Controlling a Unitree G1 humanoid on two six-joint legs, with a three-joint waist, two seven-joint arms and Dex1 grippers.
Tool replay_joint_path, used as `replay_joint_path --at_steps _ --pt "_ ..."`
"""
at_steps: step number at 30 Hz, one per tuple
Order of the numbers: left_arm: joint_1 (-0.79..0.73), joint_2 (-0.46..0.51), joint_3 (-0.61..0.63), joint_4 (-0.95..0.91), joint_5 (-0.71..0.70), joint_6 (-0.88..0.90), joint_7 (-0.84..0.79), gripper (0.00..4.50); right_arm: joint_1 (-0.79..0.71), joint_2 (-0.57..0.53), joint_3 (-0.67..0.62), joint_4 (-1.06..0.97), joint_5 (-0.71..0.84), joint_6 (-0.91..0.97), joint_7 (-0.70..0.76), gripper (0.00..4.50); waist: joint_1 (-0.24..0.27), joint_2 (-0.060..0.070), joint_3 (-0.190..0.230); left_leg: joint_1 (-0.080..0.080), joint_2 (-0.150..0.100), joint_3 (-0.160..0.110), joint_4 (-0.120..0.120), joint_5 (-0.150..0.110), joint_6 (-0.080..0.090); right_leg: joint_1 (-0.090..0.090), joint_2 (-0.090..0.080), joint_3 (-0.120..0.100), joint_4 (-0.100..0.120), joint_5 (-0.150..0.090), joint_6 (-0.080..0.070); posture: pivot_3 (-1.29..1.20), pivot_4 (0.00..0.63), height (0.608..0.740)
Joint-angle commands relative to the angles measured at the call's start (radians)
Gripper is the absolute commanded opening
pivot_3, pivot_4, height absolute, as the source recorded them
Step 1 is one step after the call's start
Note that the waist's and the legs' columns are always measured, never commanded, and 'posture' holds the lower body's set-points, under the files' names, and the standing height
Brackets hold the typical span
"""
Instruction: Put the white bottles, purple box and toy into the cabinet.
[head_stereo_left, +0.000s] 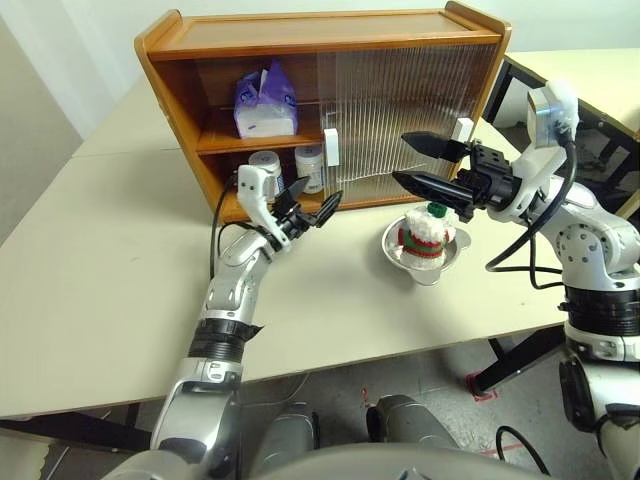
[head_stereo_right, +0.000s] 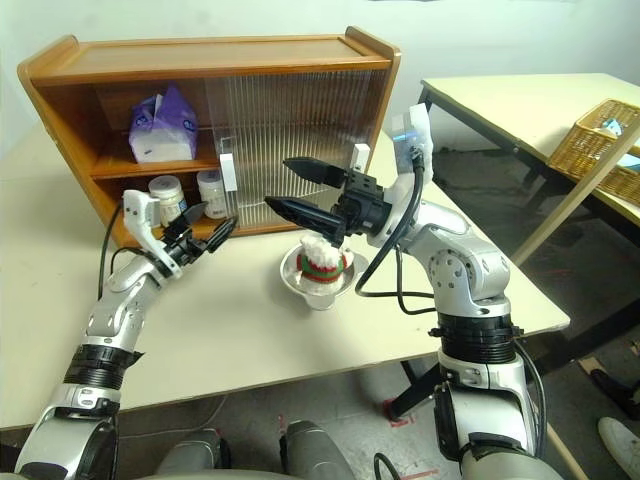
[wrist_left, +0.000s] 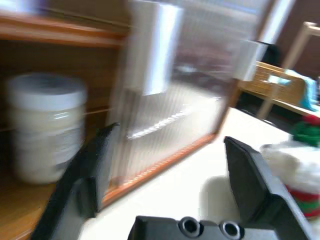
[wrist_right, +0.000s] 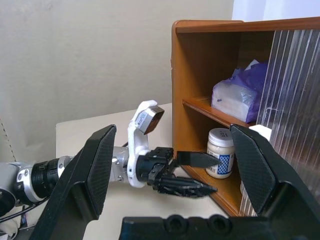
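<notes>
fluffy white toy (head_stereo_left: 427, 232), in bowl (head_stereo_left: 398, 254) before cabinet (head_stereo_left: 170, 50): soft, light; pinch its body. my right hand (head_stereo_left: 420, 164) spread, empty.

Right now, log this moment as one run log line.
stowed: purple box upper shelf, two white bottles lower | pending: toy in bowl | left gripper open, empty | right gripper open above toy

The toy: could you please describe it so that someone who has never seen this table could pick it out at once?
Start at the wooden cabinet on the table. In front of its ribbed sliding door stands a silver metal bowl. The toy sits in it: fluffy white plush, a red-and-green band, a tiny green hat, unlike the white bottles on the lower shelf.
</notes>
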Motion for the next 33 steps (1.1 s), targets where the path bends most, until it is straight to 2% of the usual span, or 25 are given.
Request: replay_joint_path --at_steps 1,4,9,10,15,20,33 --pt "-0.059 -0.035 -0.041 -0.021 0.010 0.027 0.001 3.20 0.003 -0.003 0.003 -0.015 -0.009 -0.007 -0.001 4.50 0.002 0.000 0.000 0.000 0.000 0.000 0.000 0.000 0.000 0.000 0.000 0.000 0.000 0.000 0.000 -0.14 0.000 0.740" --pt "-0.098 -0.075 -0.058 0.011 0.027 0.021 0.028 2.07 0.006 -0.003 0.002 -0.016 -0.009 -0.009 -0.005 4.50 0.002 0.000 0.000 0.000 0.001 0.000 0.000 0.000 0.000 0.000 0.000 0.000 0.000 0.000 0.000 -0.16 0.000 0.740" --pt "-0.203 -0.168 -0.074 0.166 0.110 -0.068 0.151 0.25 0.007 -0.003 0.000 -0.020 -0.008 -0.009 -0.010 4.50 0.001 0.000 0.000 0.000 0.002 0.000 0.000 0.000 0.001 0.001 0.000 0.000 0.000 0.000 0.000 -0.17 0.000 0.740" --pt "-0.216 -0.183 -0.069 0.187 0.117 -0.081 0.175 0.03 0.008 -0.003 0.000 -0.022 -0.008 -0.008 -0.011 4.50 0.001 0.000 0.000 0.000 0.002 0.000 0.000 0.000 0.001 0.001 0.000 0.000 -0.001 0.000 0.000 -0.17 0.000 0.740" --pt "-0.259 -0.243 -0.038 0.299 0.189 -0.178 0.382 0.03 0.012 -0.007 -0.002 -0.028 -0.006 -0.006 -0.015 4.50 -0.007 0.000 0.000 0.000 0.001 0.002 0.000 0.000 0.001 0.001 0.000 -0.001 -0.001 -0.001 0.002 -0.17 0.000 0.740" --pt "-0.263 -0.264 -0.030 0.340 0.240 -0.239 0.532 0.03 0.015 -0.009 -0.003 -0.034 -0.003 -0.002 -0.019 4.50 -0.018 0.000 0.000 0.000 -0.005 0.003 0.000 -0.001 0.002 0.001 0.002 -0.005 -0.001 -0.001 0.003 -0.17 0.000 0.740" --pt "-0.217 -0.218 0.048 0.260 0.266 -0.288 0.753 0.03 0.005 -0.004 0.002 -0.014 -0.007 -0.008 -0.009 4.50 -0.034 -0.001 0.001 0.002 -0.009 0.007 0.002 -0.002 0.004 0.004 0.001 -0.005 -0.001 -0.002 0.006 -0.16 0.000 0.740"
